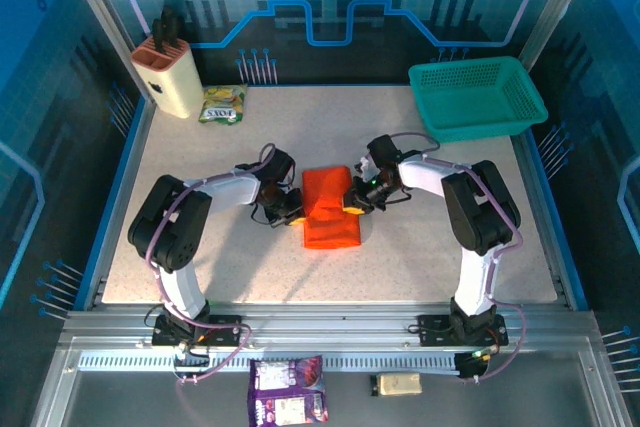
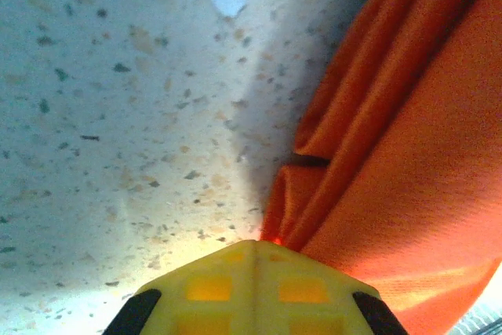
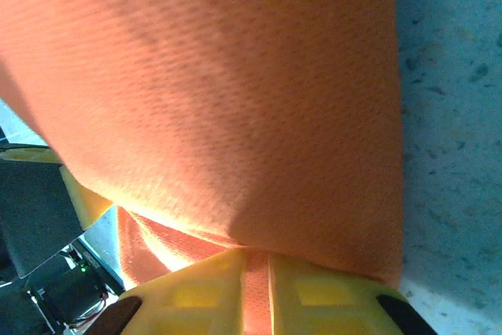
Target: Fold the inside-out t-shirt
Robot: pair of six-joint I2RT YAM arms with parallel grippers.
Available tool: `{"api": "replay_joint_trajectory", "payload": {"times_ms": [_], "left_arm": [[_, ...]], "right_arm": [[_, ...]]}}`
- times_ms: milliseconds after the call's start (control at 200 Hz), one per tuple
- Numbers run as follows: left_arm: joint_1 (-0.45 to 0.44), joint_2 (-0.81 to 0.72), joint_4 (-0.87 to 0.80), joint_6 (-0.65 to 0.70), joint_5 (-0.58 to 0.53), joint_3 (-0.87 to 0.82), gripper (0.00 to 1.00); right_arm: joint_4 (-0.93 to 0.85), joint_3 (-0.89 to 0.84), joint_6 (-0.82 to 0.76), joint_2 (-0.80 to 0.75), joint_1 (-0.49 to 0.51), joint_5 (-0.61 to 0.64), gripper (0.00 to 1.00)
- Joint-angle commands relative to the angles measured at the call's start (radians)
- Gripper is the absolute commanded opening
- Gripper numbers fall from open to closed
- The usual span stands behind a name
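Speckled table [image 1: 450, 257] spread wide under both arms. Far right corner, the teal mesh basket [image 1: 478, 97] sits well apart from the action. Dead centre is the orange t-shirt [image 1: 330, 212], folded to a compact oblong with its long axis running from the arms' side toward the far edge. Its near end lies flat, its middle sits between the two grippers.

Far left corner: a cream knife block [image 1: 170, 75], upright, with a green packet [image 1: 222, 104] just beside it. Both are clear of the shirt. Down on the metal ledge by the arm bases lie a purple packet [image 1: 288, 390] and a small tan object [image 1: 398, 383].

Left gripper [image 1: 292, 209] sits at the shirt's left edge, fingers pressed together, tip against the folds. Whether cloth is caught there, I cannot tell. Right gripper [image 1: 352, 202] is at the right edge, and the wrist view shows a strip of orange between its parted yellow fingers.
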Motion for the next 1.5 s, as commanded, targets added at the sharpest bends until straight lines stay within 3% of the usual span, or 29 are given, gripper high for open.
{"api": "replay_joint_trajectory", "payload": {"times_ms": [0, 235, 605, 976, 1236, 1491], "left_arm": [[0.008, -0.055, -0.046, 0.046, -0.002, 0.095, 0.03], [0.008, 0.049, -0.043, 0.081, 0.038, 0.217, 0.05], [0.045, 0.256, -0.102, 0.129, -0.029, 0.327, 0.03], [0.058, 0.200, -0.072, 0.135, 0.006, 0.383, 0.06], [0.066, 0.241, -0.080, 0.134, 0.009, 0.455, 0.07], [0.079, 0.358, -0.158, 0.164, -0.059, 0.582, 0.08]], "right_arm": [[-0.023, 0.070, -0.019, -0.040, -0.008, -0.024, 0.16], [-0.038, 0.170, -0.036, 0.051, -0.011, -0.033, 0.16], [0.000, 0.162, -0.016, 0.173, -0.050, 0.020, 0.13], [-0.003, 0.239, -0.010, 0.102, -0.053, -0.031, 0.13], [-0.020, 0.324, -0.020, 0.172, -0.068, -0.049, 0.13], [-0.028, 0.374, -0.025, 0.257, -0.100, -0.013, 0.13]]}}
